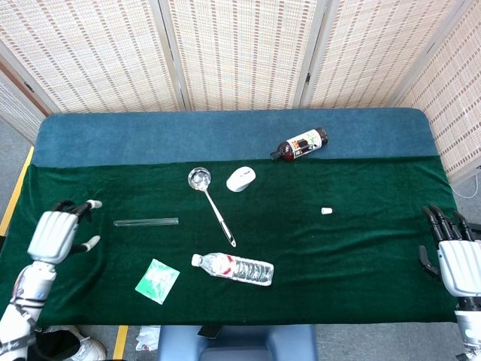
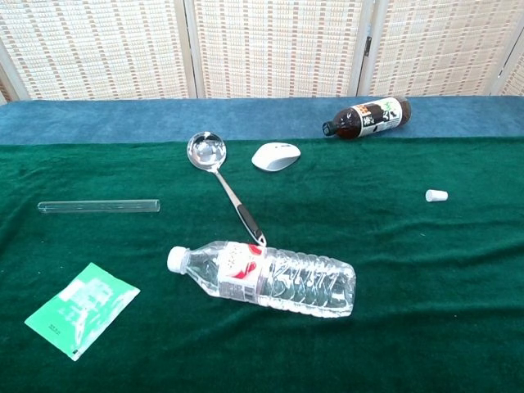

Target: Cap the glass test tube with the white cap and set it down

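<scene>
Head view shows the opening step: neither task piece is picked up yet. The glass test tube (image 1: 146, 222) lies flat on the green cloth (image 1: 361, 256) toward the left side, and the white cap (image 1: 326, 210) sits on the same cloth well apart from it, off to the right. The left hand (image 1: 56, 233) hovers over the cloth's left edge near the closed end of the tube, holding nothing, fingers parted and somewhat curled; the right hand (image 1: 455, 252) waits at the right edge, fingers spread and empty, well short of the cap. My reading is that the approach to the tube is under way, so the next move calls for the left hand to reach rightward and lower onto the tube, pinching it across its width, a slim round glass piece that may roll on the nap. The right hand would then need a fine pinch on the small cap. Chest view shows neither hand. Between the two pieces lie a ladle (image 1: 209, 201) and a water bottle (image 1: 233, 268), and a green packet (image 1: 157, 280) lies in front of the tube; a white mouse (image 1: 240, 178) and a dark bottle (image 1: 299, 144) lie farther back, the latter on the blue cloth (image 1: 150, 135). Woven screens (image 1: 240, 53) close off the room behind.
</scene>
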